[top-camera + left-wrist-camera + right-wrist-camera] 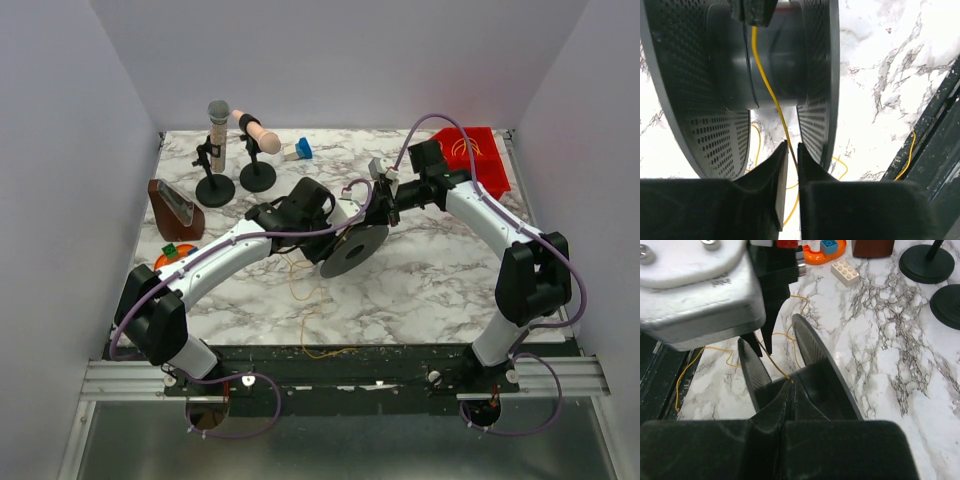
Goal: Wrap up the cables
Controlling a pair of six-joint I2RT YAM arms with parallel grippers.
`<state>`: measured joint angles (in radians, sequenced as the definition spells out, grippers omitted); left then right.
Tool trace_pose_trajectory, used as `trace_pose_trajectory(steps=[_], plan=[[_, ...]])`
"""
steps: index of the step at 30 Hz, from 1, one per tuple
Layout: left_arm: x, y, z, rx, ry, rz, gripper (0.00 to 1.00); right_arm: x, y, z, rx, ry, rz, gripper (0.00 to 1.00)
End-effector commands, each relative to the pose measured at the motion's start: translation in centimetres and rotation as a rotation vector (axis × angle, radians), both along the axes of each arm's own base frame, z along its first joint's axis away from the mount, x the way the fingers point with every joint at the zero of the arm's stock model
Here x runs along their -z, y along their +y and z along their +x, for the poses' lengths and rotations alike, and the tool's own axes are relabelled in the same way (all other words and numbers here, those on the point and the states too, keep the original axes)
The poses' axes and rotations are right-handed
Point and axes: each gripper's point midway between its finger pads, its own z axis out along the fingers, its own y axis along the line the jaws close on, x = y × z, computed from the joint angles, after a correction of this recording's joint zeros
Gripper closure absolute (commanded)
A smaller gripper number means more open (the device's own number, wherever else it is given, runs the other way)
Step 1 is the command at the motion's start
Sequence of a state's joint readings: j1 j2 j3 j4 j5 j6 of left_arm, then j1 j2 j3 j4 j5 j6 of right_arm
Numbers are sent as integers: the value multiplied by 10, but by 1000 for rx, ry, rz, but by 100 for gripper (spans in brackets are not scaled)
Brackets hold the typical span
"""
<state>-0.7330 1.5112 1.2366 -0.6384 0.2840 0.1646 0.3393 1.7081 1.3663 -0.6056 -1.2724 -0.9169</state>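
A dark grey perforated spool (355,250) stands on edge mid-table between my grippers. The thin yellow cable (296,285) lies in loose curls in front of it and trails over the table's front edge. In the left wrist view the cable (771,90) runs down from the spool hub (785,65) through the narrow gap of my left gripper (792,146), whose jaws stand slightly apart. My right gripper (792,384) is shut, pinching the cable (775,365) at the hub between the spool's flanges (812,350). In the top view the left gripper (333,230) and right gripper (383,210) flank the spool.
Two microphones on round-based stands (217,150) (255,140) are at the back left. A brown wedge-shaped box (175,208) and an orange piece with blocks (170,255) lie at the left. A red tray (480,155) is at the back right. A cream brick (845,272) lies nearby.
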Motion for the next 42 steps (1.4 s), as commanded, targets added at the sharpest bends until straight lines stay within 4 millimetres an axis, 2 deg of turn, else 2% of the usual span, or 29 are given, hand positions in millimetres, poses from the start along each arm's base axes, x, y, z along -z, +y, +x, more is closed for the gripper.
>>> trace_pose_trajectory(steps=[1,5,11,15,18,19,21,22,23,24,25,27,30,32,34,38,42], plan=[[-16,-3,-12,74,5,-50,76,0,-2,5,30,23,-38,99],[-26,1,-11,88,-36,-44,73,-3,-1,3,20,2,-15,99],[-48,6,-8,114,-90,-25,60,-14,3,10,67,-28,33,99],[-67,8,0,103,-144,-25,53,-17,4,11,97,-49,59,99],[-77,6,6,98,-178,-30,52,-20,6,11,97,-47,75,99],[-80,5,6,99,-185,-36,49,-20,8,10,95,-44,75,99],[-88,3,7,106,-199,-53,34,-20,11,9,89,-47,79,99],[-94,3,8,105,-208,-62,33,-21,13,9,85,-43,82,99],[-100,3,11,99,-218,-71,17,-21,16,8,78,-42,86,99],[-106,4,14,88,-226,-78,12,-22,17,7,73,-41,89,99],[-112,7,19,66,-239,-83,1,-23,20,6,65,-38,92,99],[-119,19,35,3,-277,-75,1,-23,23,4,59,-29,97,99],[-117,43,57,-95,-303,-73,1,-22,31,-1,36,-25,104,99],[-106,52,61,-115,-279,-77,1,-20,35,-3,27,-18,102,99],[-92,50,54,-81,-244,-86,1,-17,37,-6,21,15,101,99],[-72,32,29,3,-131,-171,1,-19,40,-6,28,29,132,99],[-65,22,16,57,-87,-223,2,-10,38,-10,61,46,135,99]])
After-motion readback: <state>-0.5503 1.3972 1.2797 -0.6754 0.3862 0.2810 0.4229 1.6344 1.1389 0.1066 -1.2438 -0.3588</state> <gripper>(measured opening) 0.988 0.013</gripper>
